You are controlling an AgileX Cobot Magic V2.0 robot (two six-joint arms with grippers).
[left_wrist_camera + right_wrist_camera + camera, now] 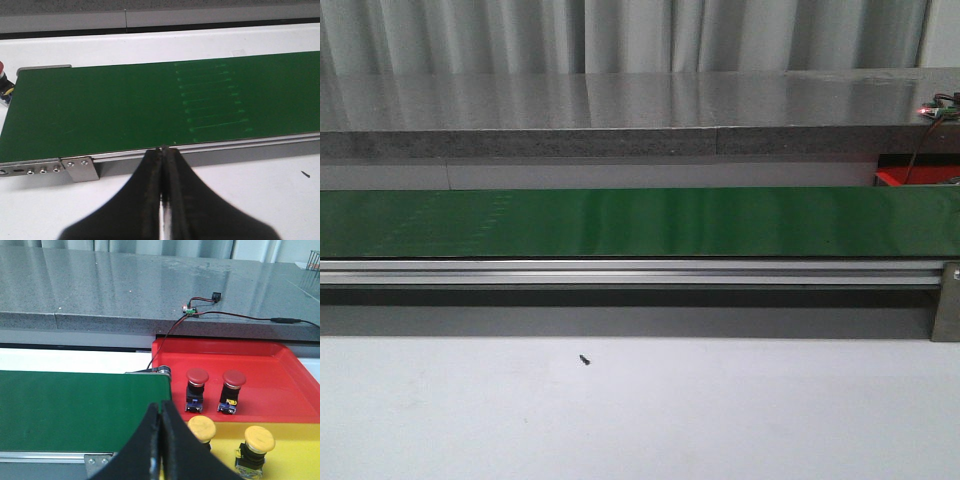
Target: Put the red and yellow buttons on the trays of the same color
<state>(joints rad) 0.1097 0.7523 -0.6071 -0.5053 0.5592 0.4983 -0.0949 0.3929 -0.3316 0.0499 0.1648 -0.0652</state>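
Observation:
In the right wrist view, two red buttons point(197, 375) point(234, 378) stand upright on the red tray point(285, 385). Two yellow buttons point(201, 429) point(259, 439) stand on the yellow tray point(300, 450) beside it. My right gripper point(161, 405) is shut and empty, over the green belt's end, short of the trays. My left gripper point(163, 149) is shut and empty at the near edge of the green belt point(150, 110). A red button point(1, 75) peeks in past that belt's far end. Neither gripper shows in the front view.
The green conveyor belt point(640, 222) runs across the front view on an aluminium rail point(620, 272). A grey stone ledge point(620, 110) lies behind it, carrying a small wired circuit board point(192, 310). A red tray corner point(915, 178) shows at the right. A small dark speck point(584, 359) lies on the white table.

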